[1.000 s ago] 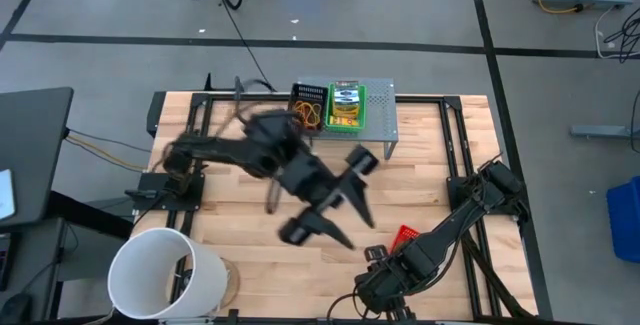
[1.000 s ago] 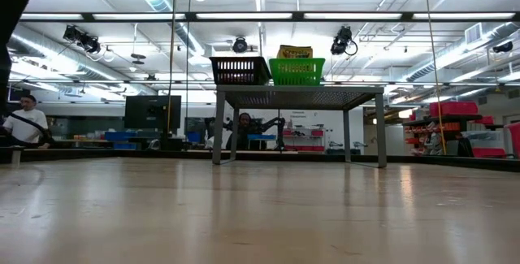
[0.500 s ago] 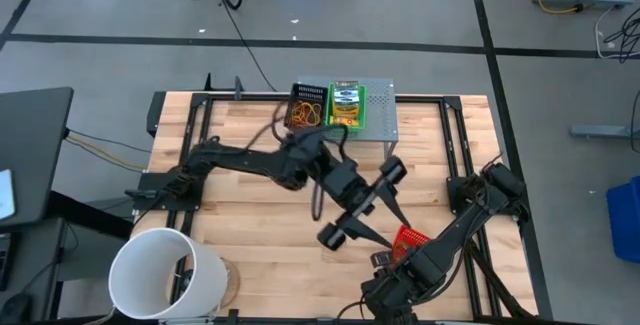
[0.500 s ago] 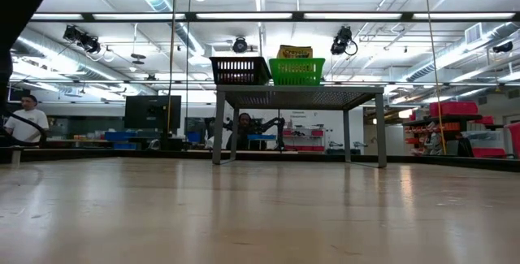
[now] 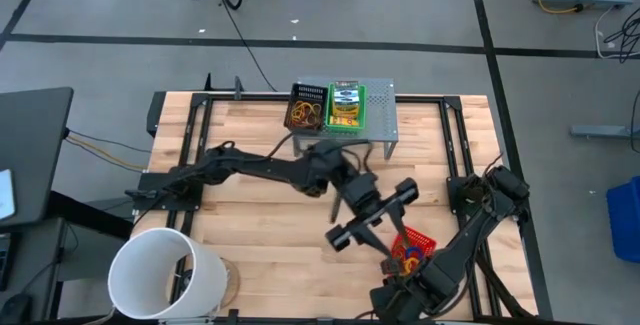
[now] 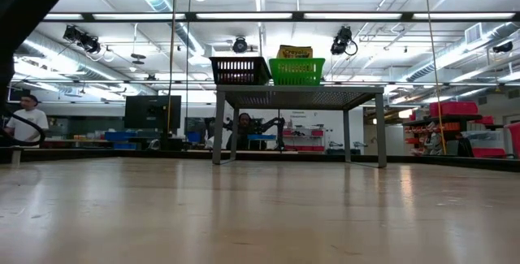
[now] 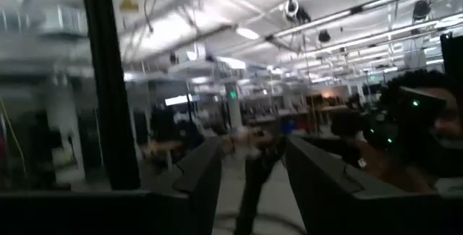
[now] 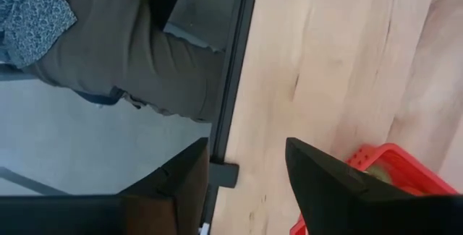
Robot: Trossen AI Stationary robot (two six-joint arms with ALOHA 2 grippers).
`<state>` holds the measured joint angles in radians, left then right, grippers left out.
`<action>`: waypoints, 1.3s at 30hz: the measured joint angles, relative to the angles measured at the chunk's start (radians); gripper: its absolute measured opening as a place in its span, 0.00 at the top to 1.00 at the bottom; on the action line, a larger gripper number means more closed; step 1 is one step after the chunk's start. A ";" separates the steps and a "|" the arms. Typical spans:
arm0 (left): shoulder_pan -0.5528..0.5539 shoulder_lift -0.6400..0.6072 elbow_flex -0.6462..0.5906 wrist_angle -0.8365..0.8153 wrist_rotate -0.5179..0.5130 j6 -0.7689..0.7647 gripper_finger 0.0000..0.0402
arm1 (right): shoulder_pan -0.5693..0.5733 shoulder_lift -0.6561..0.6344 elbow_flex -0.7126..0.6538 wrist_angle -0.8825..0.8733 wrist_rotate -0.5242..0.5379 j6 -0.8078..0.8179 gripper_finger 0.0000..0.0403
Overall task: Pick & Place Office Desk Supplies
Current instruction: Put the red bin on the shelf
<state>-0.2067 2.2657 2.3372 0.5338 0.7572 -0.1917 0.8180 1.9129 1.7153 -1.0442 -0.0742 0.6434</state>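
Observation:
A red mesh tray (image 5: 413, 250) lies on the table's near right part with coloured pieces in it; its corner (image 8: 394, 168) shows in the right wrist view. On the grey stand (image 5: 380, 115) at the far edge sit a black tray (image 5: 304, 109) of brown rubber bands and a green tray (image 5: 347, 105) of yellow-green crayon boxes (image 6: 295, 51). My left gripper (image 5: 383, 235) hangs open above the table just left of the red tray, holding nothing (image 7: 253, 184). My right gripper (image 8: 246, 184) is open near the table's near edge, also holding nothing.
A big white bucket (image 5: 165, 275) stands at the near left corner. A person's trousers (image 8: 123, 40) and patterned sleeve (image 8: 29, 11) are close to the table's near edge by my right gripper. Bare wood (image 5: 250, 230) spreads over the table's middle and left.
My left arm has swung from the table's middle toward the right and near edge, ending beside the red tray, its gripper turning as it went and staying open. My right arm has drawn back toward the near edge, uncovering more of the red tray.

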 joint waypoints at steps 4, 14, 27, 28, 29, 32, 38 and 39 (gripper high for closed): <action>0.030 0.000 0.000 -0.063 0.027 0.002 0.61 | 0.001 0.000 0.000 0.000 0.010 0.000 0.53; 0.028 -0.003 0.001 0.565 -0.147 -0.127 0.61 | 0.001 0.000 0.000 0.000 0.021 -0.004 0.53; 0.217 -0.045 -0.469 1.030 -0.234 -0.393 0.68 | 0.003 0.000 -0.001 0.001 0.022 0.008 0.53; 0.223 -0.055 -0.512 1.032 -0.232 -0.369 0.68 | 0.003 0.000 -0.001 0.000 0.025 0.012 0.53; 0.229 -0.070 -0.555 1.034 -0.229 -0.351 0.68 | 0.003 0.000 -0.001 -0.002 0.026 0.012 0.53; 0.252 -0.152 -0.692 1.034 -0.154 -0.347 0.68 | 0.003 0.000 -0.001 -0.011 0.031 0.012 0.53; 0.294 -0.379 -1.049 1.031 -0.019 -0.335 0.68 | 0.000 0.000 -0.002 -0.038 0.070 -0.018 0.53; 0.296 -0.419 -1.117 1.029 -0.015 -0.315 0.68 | -0.004 0.000 -0.002 -0.039 0.075 -0.027 0.53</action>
<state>0.0890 1.8469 1.2204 1.5629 0.7421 -0.5065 0.8142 1.9125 1.7138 -1.0836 0.0012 0.6167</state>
